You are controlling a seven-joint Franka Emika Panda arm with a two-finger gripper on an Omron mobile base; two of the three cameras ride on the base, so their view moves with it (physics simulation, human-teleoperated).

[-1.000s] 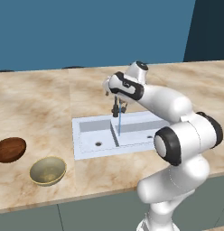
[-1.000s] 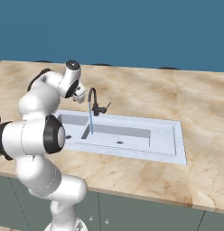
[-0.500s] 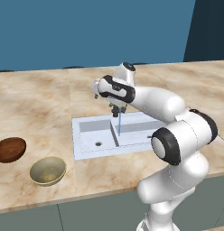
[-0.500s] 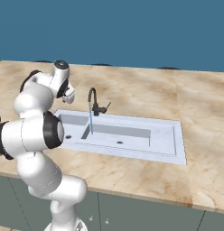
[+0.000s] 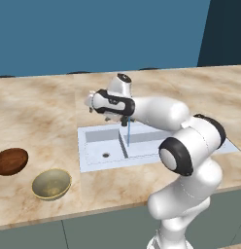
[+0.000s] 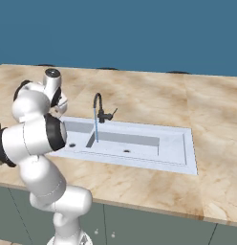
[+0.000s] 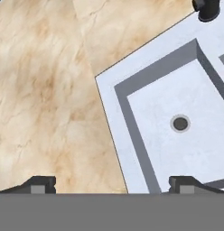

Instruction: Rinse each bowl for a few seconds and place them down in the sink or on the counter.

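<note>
A marbled desk [image 5: 40, 114] carries the white sink [image 6: 180, 152], where a thin stream falls from the dark faucet [image 6: 98, 106]. The arm bends left over the sink's corner, fingers [image 7: 41, 184] spread wide, holding nothing. From the left side, a brown bowl [image 5: 10, 161] and an olive-gold bowl [image 5: 51, 184] sit empty on the desk, near the front edge.

This is a rendered kitchen. A beige marble-patterned worktop [image 5: 40, 112] carries a white two-basin sink [image 5: 100, 146] with a dark curved faucet [image 6: 98, 107], running water. Grey-green cabinet fronts [image 6: 154, 225] sit below, against a blue wall [image 5: 93, 34].
</note>
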